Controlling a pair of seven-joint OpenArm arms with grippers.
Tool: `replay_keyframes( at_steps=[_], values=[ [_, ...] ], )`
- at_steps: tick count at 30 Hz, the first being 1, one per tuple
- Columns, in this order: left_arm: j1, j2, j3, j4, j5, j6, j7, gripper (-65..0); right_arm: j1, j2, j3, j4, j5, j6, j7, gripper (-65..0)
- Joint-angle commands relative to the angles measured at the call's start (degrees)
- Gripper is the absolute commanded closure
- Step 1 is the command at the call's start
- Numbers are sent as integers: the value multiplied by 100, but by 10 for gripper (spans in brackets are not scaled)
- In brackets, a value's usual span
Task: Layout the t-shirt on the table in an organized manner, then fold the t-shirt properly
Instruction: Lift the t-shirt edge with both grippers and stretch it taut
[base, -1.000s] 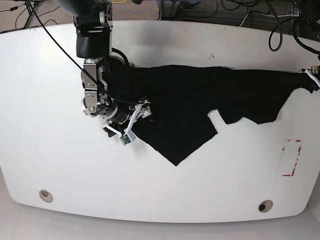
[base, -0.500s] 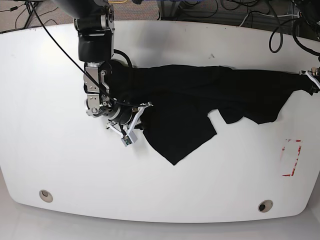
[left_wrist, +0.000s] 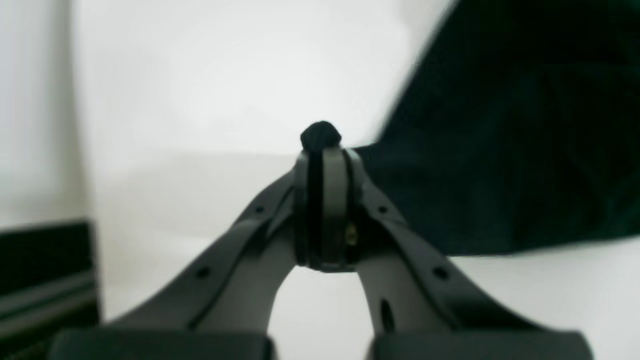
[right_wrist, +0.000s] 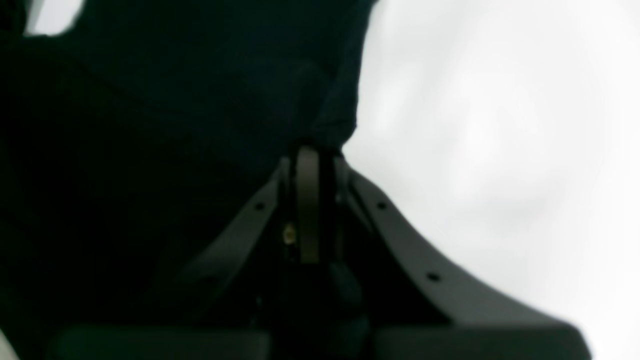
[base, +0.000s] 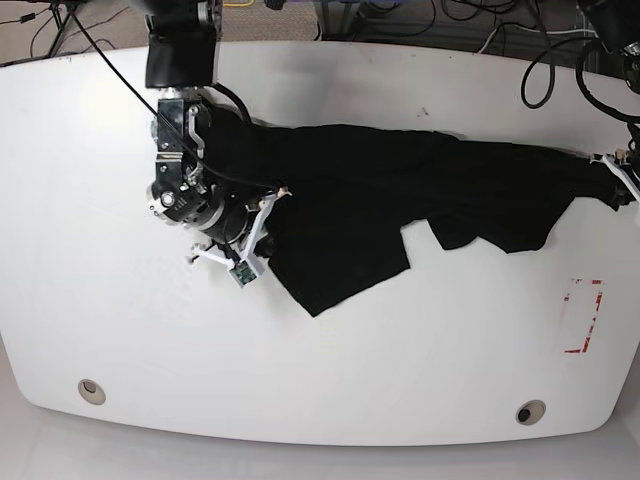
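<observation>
While both sets of jaws pinch the t-shirt (base: 400, 195), it lies stretched in a long dark band across the worktop (base: 400, 380), well above the red mark (base: 583, 315). The right gripper (base: 262, 215) is closed on one end of the cloth. The left gripper (left_wrist: 322, 150) is closed on a small bunch at the other end. If the arms pull too hard, that small bunch could slip out. The shirt could also stay twisted. A second ago the right jaws were wide open; now they hold cloth, and the hanging flap has moved toward them.
</observation>
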Motion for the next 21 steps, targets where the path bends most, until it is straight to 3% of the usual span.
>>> replay_keyframes(
  at_steps=[1,10,14,16,21],
  values=[
    [-58,22,-20,355,-84,-8,-358,0,-45,83,11,596,49,-23,10,0],
    [-348,39,279,1217,-84,-8,-446,0,157,522,11,1255,49,-5,-175,0],
    [-823,39,393,1507,-84,304,-411,0,605,804,11,1229,49,12,-184,0],
    [-1131,22,481,1560,-84,410,-279,0,807,909,11,1220,49,12,-184,0],
    [-2265,31,517,1595,-93,524,679,0,1502,1305,11,895,93,21,-192,0]
  ],
)
